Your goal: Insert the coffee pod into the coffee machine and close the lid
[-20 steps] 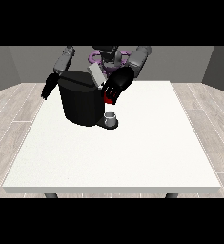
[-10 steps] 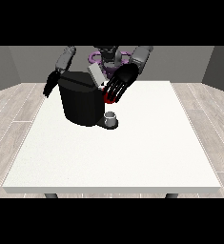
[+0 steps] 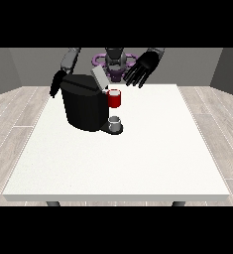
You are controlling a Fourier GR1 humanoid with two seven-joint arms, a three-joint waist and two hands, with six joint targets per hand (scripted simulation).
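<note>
Table (image 3: pixel 118 158): large and white, filling the middle of the front view; its near edge runs along the six o'clock side, and grey plank floor shows to either side.

Grey thing (image 3: pixel 116 122): small and cup-shaped, it sits on the black base at the machine's foot, at about five o'clock of the machine's body. I cannot tell whether it is the coffee pod, so the pod's place stays unsaid.

Coffee machine (image 3: pixel 86 106): a black, rounded body standing upright on the far left part of the table, at about eleven o'clock from the table's middle.

Red thing at the machine (image 3: pixel 115 98): a short red cylinder just beside the machine's upper front, at three o'clock of its body and directly above the grey thing, apart from it.

Lid (image 3: pixel 99 78): a pale grey flap at the machine's top, tilted up and leaning toward eleven o'clock; it stands raised, not down on the body.

Hand at the view's right (image 3: pixel 143 67): black, held in the air beyond the red thing, at about one o'clock of it. Its fingers are spread and fairly straight, pointing down toward seven o'clock, and they hold nothing.

Hand at the view's left (image 3: pixel 56 83): black, at ten o'clock of the machine, just beside its back corner. How its fingers lie, I cannot tell.

Robot's body (image 3: pixel 115 59): small at twelve o'clock, behind the table's far edge.
</note>
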